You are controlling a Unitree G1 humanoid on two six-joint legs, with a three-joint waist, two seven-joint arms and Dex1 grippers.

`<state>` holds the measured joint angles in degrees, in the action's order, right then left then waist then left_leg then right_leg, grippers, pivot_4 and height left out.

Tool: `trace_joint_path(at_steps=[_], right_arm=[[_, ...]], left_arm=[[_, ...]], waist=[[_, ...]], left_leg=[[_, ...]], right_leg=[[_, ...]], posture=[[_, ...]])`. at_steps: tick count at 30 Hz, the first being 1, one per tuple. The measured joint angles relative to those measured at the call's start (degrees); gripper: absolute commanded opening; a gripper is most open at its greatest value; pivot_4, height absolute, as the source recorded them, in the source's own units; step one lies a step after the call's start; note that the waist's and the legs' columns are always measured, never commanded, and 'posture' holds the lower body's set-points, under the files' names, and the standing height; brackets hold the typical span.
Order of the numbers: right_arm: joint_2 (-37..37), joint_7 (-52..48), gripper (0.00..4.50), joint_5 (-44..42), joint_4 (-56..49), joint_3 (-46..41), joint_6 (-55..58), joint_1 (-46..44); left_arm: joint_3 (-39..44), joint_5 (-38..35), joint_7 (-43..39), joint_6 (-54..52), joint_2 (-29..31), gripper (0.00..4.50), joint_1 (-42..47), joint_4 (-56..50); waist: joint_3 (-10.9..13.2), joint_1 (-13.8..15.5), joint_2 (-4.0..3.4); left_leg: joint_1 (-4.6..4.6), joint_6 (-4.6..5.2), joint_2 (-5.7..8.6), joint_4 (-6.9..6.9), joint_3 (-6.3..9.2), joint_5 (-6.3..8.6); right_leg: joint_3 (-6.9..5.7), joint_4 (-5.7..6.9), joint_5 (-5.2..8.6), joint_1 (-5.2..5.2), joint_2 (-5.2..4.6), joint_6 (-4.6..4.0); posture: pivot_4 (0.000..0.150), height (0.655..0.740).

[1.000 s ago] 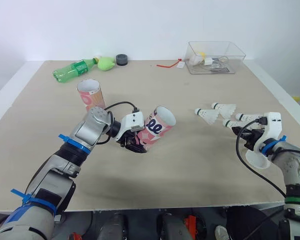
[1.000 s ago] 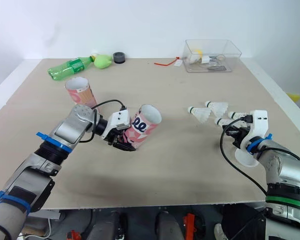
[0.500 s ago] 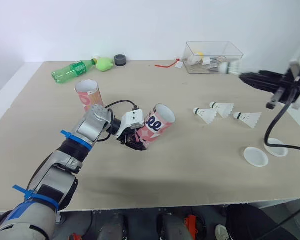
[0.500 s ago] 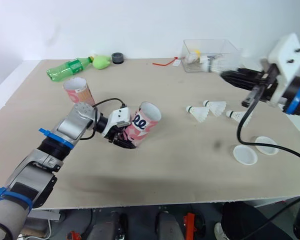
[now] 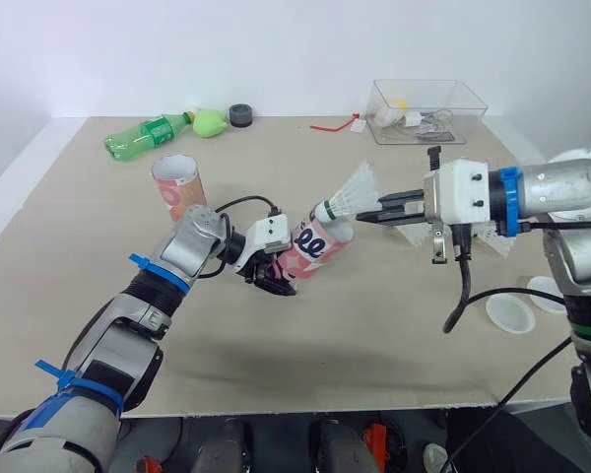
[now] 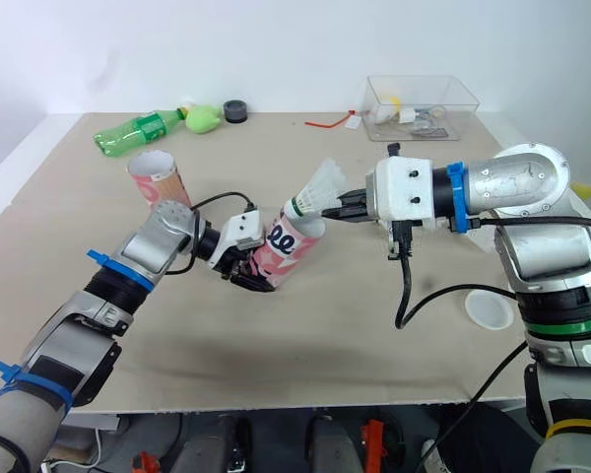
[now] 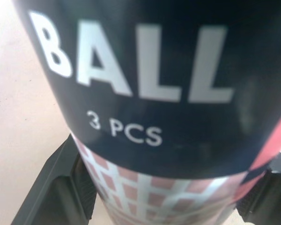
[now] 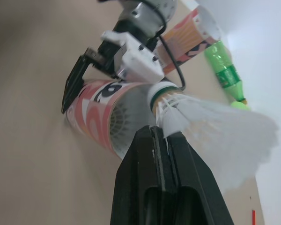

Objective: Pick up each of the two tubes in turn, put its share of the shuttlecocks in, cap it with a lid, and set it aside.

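On a beige worktop (image 5: 276, 345), an upright tube (image 5: 175, 185) is standing at left; the left claw (image 5: 273, 279) is clamping a tilted tube (image 5: 310, 251) near its base — the right claw (image 5: 372, 215), pinched shut on a shuttlecock (image 5: 350, 195), is holding its cork at that tube's mouth.

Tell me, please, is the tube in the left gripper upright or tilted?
Tilted: the left gripper holds the tube leaning, mouth toward the shuttlecock in the right gripper.

A beige tabletop (image 5: 374, 335) stands against a plain white wall (image 5: 276, 49) under even, soft light.
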<state>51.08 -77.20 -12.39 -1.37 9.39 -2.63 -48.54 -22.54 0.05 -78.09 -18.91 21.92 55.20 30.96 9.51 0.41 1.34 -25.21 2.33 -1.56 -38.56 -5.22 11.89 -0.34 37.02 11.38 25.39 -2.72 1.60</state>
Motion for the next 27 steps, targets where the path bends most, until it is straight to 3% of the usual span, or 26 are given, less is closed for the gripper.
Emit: trace_joint_path(at_steps=[16,21,26,27], right_arm=[[-2.8,-5.3,0.04,3.3,6.2,2.5,-5.3,-7.0],[-3.8,-6.3,1.95,3.5,5.6,3.9,-4.7,-7.2],[-3.9,-5.2,4.45,3.5,5.5,2.8,-4.1,-7.1],[-3.9,-5.3,4.45,3.0,5.5,2.2,-3.3,-7.2]], left_arm=[[0.0,0.0,0.2,-0.2,-0.3,3.22,-0.1,-0.4],[0.0,0.0,0.5,-0.7,-0.7,3.22,-0.1,-0.5],[-0.1,0.0,0.6,-1.0,-0.7,3.22,-0.3,-1.2],[-0.1,0.0,0.6,-1.1,-0.7,3.22,-0.4,-1.3]], waist=[[0.0,0.0,-0.02],[0.0,0.0,-0.02],[0.0,0.0,-0.02],[0.0,0.0,-0.02]], left_leg=[[0.02,-0.01,-0.02,0.0,0.0,0.0],[0.02,-0.01,-0.02,0.0,0.0,0.0],[0.03,-0.01,-0.01,0.0,0.0,0.0],[0.03,-0.01,-0.01,0.0,0.0,0.0]], right_leg=[[-0.01,0.03,-0.17,0.0,0.01,-0.27],[-0.01,0.04,-0.18,0.0,0.0,-0.28],[0.0,0.04,-0.18,0.0,-0.01,-0.29],[-0.01,0.04,-0.18,0.0,-0.01,-0.29]], posture=[[0.15,0.74],[0.15,0.74],[0.15,0.74],[0.15,0.74]])
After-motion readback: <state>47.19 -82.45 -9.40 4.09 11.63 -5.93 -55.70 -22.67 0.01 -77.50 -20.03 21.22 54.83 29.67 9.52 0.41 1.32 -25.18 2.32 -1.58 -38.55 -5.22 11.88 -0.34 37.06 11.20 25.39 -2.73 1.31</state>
